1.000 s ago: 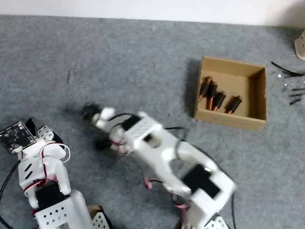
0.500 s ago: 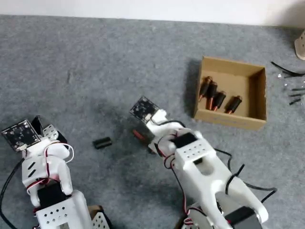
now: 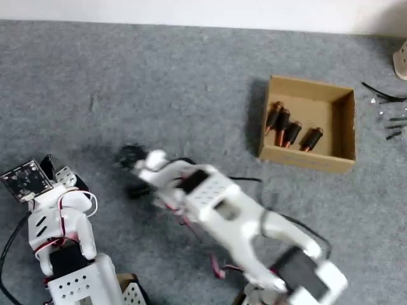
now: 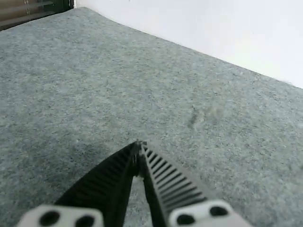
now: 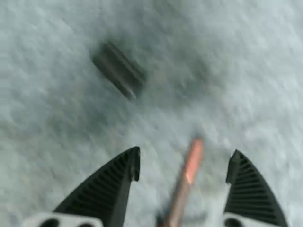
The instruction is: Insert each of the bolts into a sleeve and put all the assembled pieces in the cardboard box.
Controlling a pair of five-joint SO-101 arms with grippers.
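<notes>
At the lower left of the high view, the left tool (image 4: 140,150) pointed out across the grey counter (image 3: 191,76), its fingers pressed together. Left of centre a dark sleeve (image 3: 136,189) lay on the counter, partly under the right arm, which stretched in from the lower right. The right tool (image 5: 184,155) stood spread wide near the sleeve, with a copper bolt (image 5: 188,177) between its fingers, touching neither tip. At the upper right the cardboard box (image 3: 305,160) held four assembled pieces (image 3: 291,132) side by side. Loose dark bits (image 3: 389,121) lay at the right edge.
</notes>
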